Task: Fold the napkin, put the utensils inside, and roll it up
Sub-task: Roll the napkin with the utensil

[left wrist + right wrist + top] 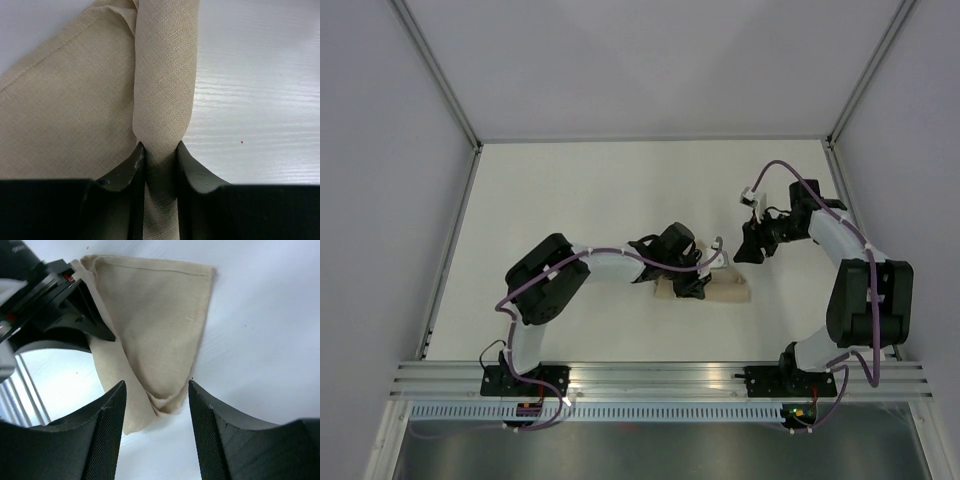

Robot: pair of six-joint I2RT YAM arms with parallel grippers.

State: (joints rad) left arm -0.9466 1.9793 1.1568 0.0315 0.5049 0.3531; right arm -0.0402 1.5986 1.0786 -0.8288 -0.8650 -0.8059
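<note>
The tan napkin (725, 291) lies partly rolled on the white table, a short bundle in the top view. In the left wrist view its rolled part (162, 75) runs up from the jaws beside a flat flap (60, 110). My left gripper (160, 150) is shut on the roll's middle; in the top view it (692, 282) sits over the napkin's left part. My right gripper (156, 390) is open and empty, above and apart from the napkin's right end (150, 320); in the top view it (752, 252) hovers up and right of the napkin. The fork is hidden.
Bare white table (590, 190) surrounds the napkin, with grey walls and metal rails at the sides. The mounting rail (650, 378) runs along the near edge. The left gripper's black body (45, 295) shows in the right wrist view beside the napkin.
</note>
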